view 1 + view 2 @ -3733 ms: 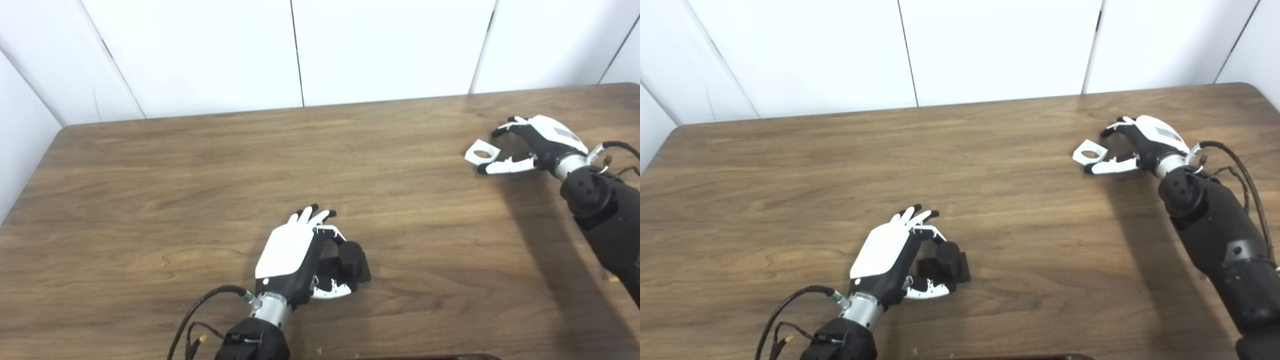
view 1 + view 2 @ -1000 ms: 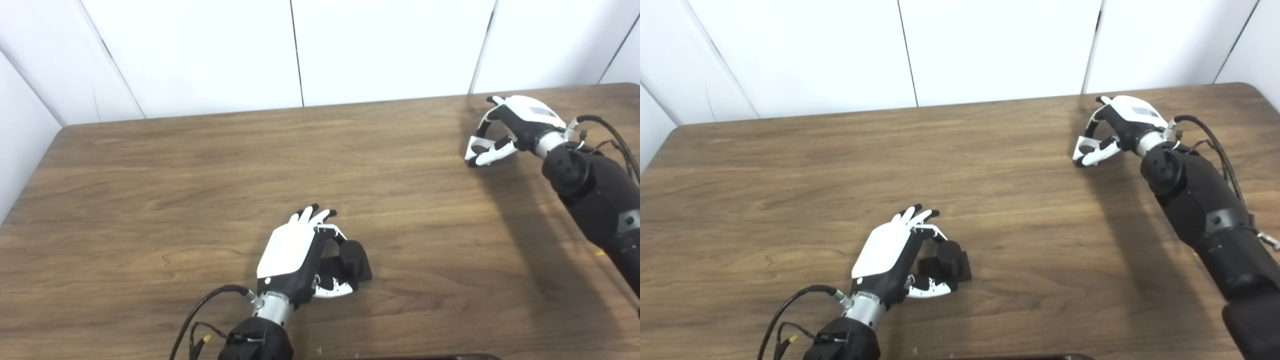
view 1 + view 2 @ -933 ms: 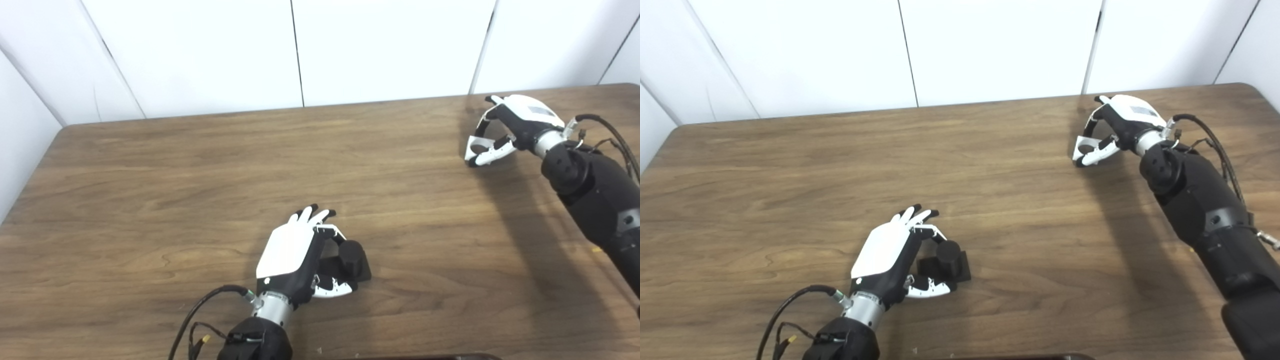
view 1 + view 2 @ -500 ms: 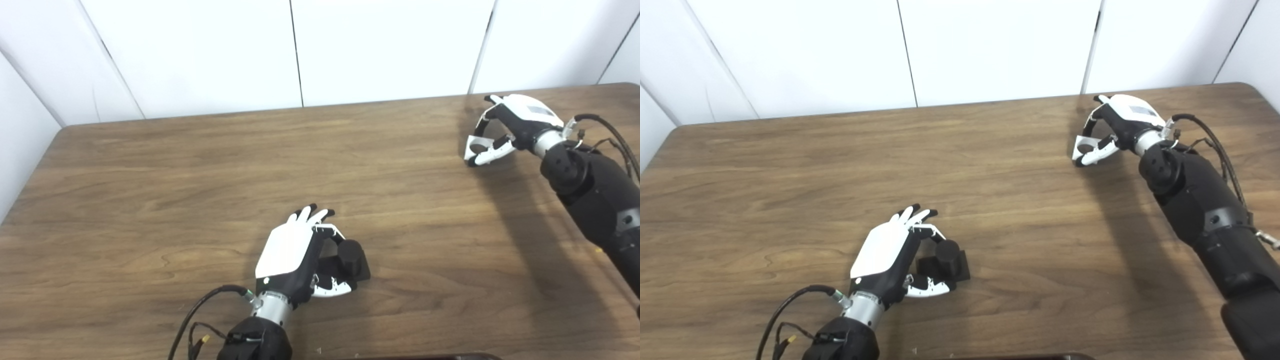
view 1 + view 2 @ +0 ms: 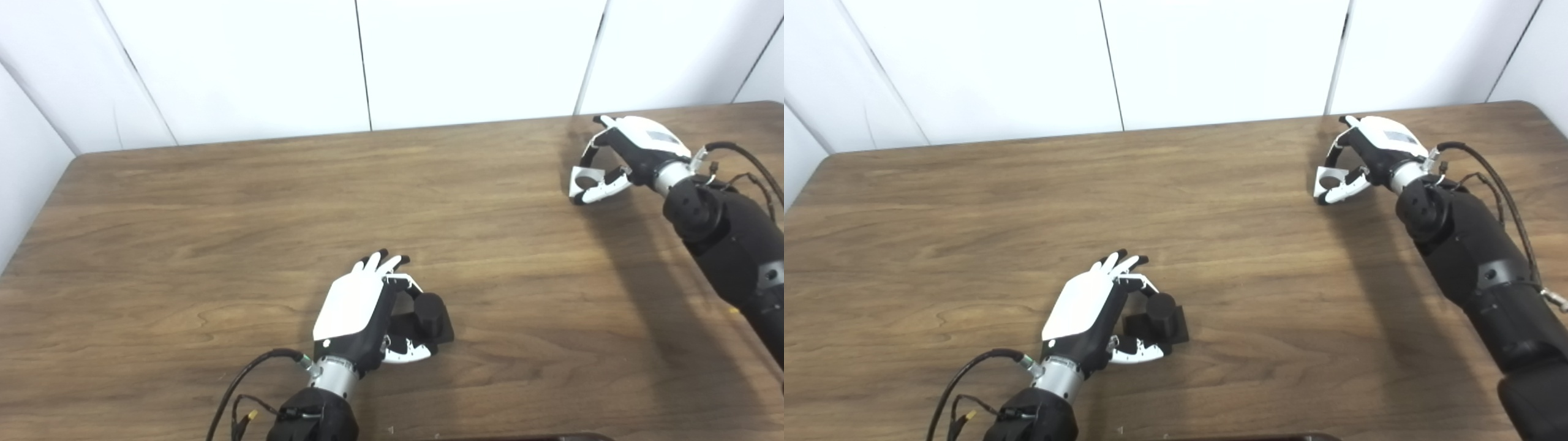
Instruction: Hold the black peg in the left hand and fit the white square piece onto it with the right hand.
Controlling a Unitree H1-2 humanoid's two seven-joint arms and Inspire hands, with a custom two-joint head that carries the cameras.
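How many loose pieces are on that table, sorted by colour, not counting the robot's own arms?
Black: 1, the black peg on its square base, at the left hand.
White: 1, the white square piece with a round hole, in the right hand.
Total: 2

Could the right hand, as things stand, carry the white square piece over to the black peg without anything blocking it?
Probably yes. The right hand is closed on the white square piece at the far right; only bare table lies between it and the black peg. The left hand grips the peg's side, its top uncovered.
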